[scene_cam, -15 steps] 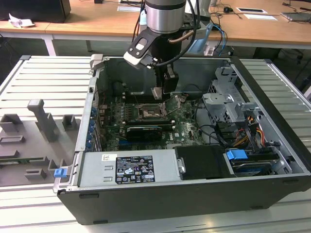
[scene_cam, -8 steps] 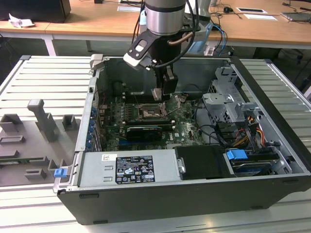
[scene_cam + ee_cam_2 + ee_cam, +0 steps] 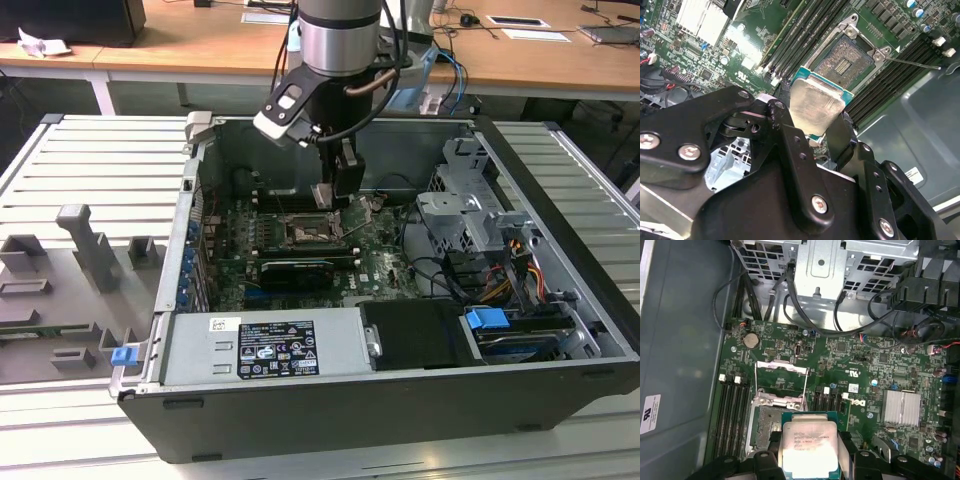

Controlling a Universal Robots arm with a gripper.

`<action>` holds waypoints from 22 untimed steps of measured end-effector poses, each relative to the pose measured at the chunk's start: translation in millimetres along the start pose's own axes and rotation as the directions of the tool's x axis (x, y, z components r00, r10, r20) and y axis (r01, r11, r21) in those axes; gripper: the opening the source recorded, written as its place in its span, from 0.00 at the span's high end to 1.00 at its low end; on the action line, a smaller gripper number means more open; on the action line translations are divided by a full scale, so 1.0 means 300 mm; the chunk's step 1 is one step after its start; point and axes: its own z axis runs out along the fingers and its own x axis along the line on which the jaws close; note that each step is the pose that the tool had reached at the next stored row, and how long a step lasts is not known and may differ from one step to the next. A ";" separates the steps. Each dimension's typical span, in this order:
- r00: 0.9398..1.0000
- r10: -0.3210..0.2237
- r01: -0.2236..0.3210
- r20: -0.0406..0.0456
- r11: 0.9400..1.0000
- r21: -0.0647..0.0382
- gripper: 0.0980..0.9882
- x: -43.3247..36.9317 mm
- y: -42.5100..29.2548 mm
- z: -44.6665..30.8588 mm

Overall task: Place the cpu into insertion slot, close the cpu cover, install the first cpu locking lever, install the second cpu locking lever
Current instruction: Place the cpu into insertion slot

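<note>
My gripper (image 3: 810,116) is shut on the cpu (image 3: 816,105), a pale metal square with a green edge, clamped by its two sides between the black fingers (image 3: 784,127). In the first wrist view the cpu (image 3: 809,446) hangs above and partly over the edge of the insertion slot (image 3: 766,427), not in it. The slot (image 3: 850,61) is bare, its contact field exposed. The cpu cover (image 3: 781,368) stands flipped open at the slot's far side. A thin locking lever (image 3: 912,62) sticks out sideways. In the exterior view the gripper (image 3: 336,196) hovers just above the slot (image 3: 305,233).
The green board (image 3: 865,370) lies inside an open computer case (image 3: 560,300). Long black memory slots (image 3: 732,415) flank the socket. A metal drive cage (image 3: 820,265) with cables, a finned heatsink (image 3: 900,407) and a power supply (image 3: 265,345) surround the work area.
</note>
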 end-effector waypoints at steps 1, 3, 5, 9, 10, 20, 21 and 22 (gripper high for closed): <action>1.000 0.001 -0.001 0.000 1.000 0.000 0.52 0.000 0.000 0.001; 1.000 0.004 -0.004 0.000 1.000 0.000 0.52 0.000 0.000 0.003; 1.000 0.006 -0.006 0.001 1.000 0.000 0.52 0.000 0.000 0.006; 1.000 0.011 -0.011 0.001 1.000 0.000 0.52 0.000 -0.001 0.010; 1.000 0.012 -0.012 0.001 1.000 0.000 0.52 0.000 -0.001 0.012; 1.000 0.024 -0.024 0.002 1.000 0.000 0.52 0.000 -0.002 0.023; 1.000 0.026 -0.026 0.002 1.000 0.000 0.52 -0.001 -0.002 0.024; 1.000 0.027 -0.027 0.002 1.000 -0.001 0.52 -0.001 -0.002 0.025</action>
